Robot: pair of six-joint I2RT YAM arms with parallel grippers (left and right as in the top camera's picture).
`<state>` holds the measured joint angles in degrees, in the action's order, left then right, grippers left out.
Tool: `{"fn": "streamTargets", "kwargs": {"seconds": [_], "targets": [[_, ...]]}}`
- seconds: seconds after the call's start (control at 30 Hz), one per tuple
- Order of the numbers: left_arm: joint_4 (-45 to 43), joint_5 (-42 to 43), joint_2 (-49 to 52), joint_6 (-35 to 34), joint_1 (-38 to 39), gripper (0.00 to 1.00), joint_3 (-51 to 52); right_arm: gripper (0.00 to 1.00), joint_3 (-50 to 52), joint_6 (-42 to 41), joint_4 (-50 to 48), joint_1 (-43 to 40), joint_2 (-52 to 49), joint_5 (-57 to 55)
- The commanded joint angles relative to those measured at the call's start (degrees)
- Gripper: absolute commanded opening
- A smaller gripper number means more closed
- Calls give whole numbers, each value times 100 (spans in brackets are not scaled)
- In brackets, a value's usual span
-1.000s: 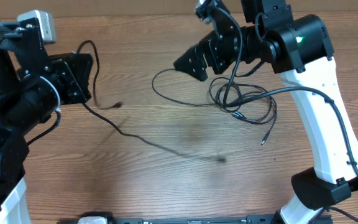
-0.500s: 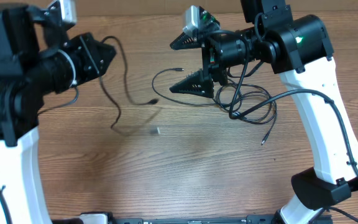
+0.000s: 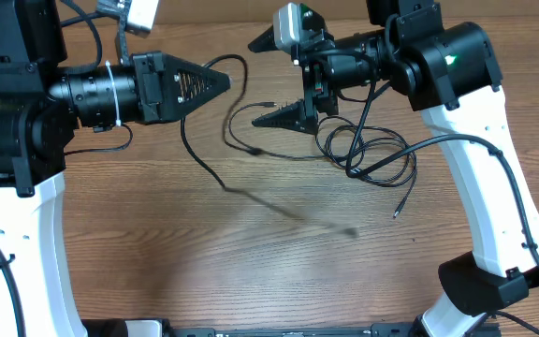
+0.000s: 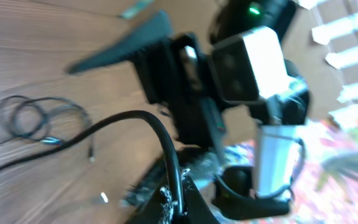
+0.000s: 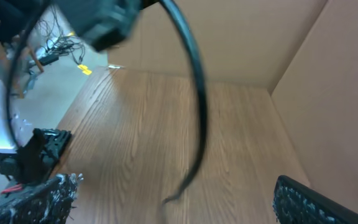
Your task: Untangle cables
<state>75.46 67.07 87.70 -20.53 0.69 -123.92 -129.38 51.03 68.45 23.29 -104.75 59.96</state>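
I am gripping one cable (image 3: pixel 187 145) in the left gripper (image 3: pixel 225 82); its ends are hanging free above the table (image 3: pixel 251 271). The right gripper (image 3: pixel 256 84) is standing wide and empty, facing it. The tangle (image 3: pixel 372 154) is lying behind, nearer the right arm.

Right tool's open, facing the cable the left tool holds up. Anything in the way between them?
Nothing visible. The left tool, shut on the cable, holds it up; it arcs through open air just ahead of the right tool. The tangle lies on the table behind the right tool, off that path.
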Motion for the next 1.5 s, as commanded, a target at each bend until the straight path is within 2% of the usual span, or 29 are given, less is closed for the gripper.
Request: {"fn": "streamTargets", "kwargs": {"seconds": [0.0, 0.23, 0.47, 0.73, 1.03, 1.2, 1.47], "targets": [[-76, 765, -122, 258, -28, 4, -87, 100, -109, 44, -61, -11, 13, 11], [-269, 820, -164, 466, -28, 4, -87, 100, -109, -120, -7, -4, -7, 459], [-404, 304, -164, 527, -28, 5, -87, 100, -109, -321, 326, 37, -7, 1180], [-1268, 393, -164, -254, -28, 5, -87, 100, -107, -295, 308, 431, -114, 1169], [-1543, 415, -164, -315, -31, 4, -87, 97, -107, -299, 238, 573, -201, 1174], [-2157, -155, -162, -782, -39, 4, -87, 97, -107, -299, 234, 640, -201, 1176], [-2503, -577, -162, -988, -39, 4, -87, 97, -107, -297, 151, 660, -201, 1176]]}}
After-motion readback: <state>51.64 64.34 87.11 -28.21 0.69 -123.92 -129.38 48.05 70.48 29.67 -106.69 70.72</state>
